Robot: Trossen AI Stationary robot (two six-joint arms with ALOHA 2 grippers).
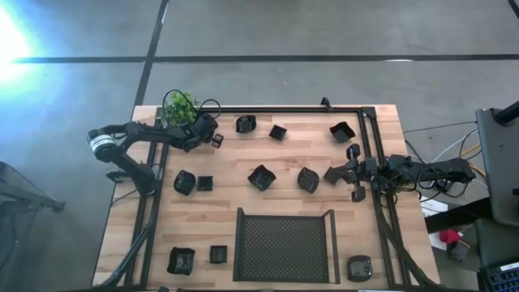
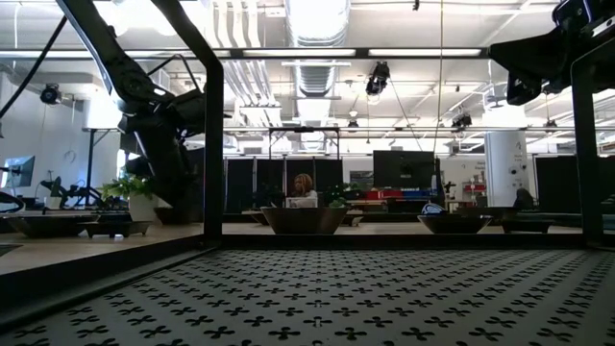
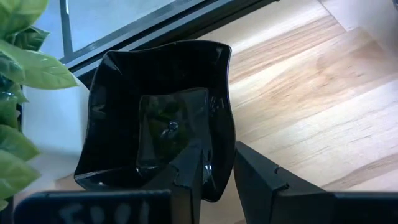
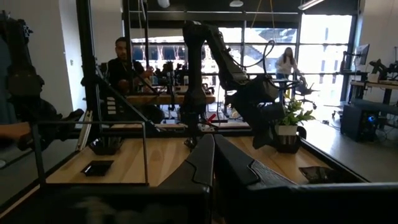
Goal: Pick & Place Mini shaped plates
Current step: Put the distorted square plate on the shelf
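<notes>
Mini shaped plate [image 3: 158,118] sits with its rim between the left gripper's part-open fingers; right gripper [image 4: 214,158] pressed together; no legible writing.

High view: straight down over the whole bench [image 1: 243,158], both arms in frame, floor around it

Low view: at bench-top level, right against the mesh tray [image 2: 317,298], facing level across the bench into the room

Left wrist view: very close, past own fingers [image 3: 193,177], onto one plate [image 3: 158,106] beside the plant [image 3: 25,74]

Right wrist view: low over the bench, looking across past own fingers [image 4: 214,165] to the left arm [image 4: 239,81]; shares the plant [image 4: 289,118] with the left wrist, high and low views
</notes>
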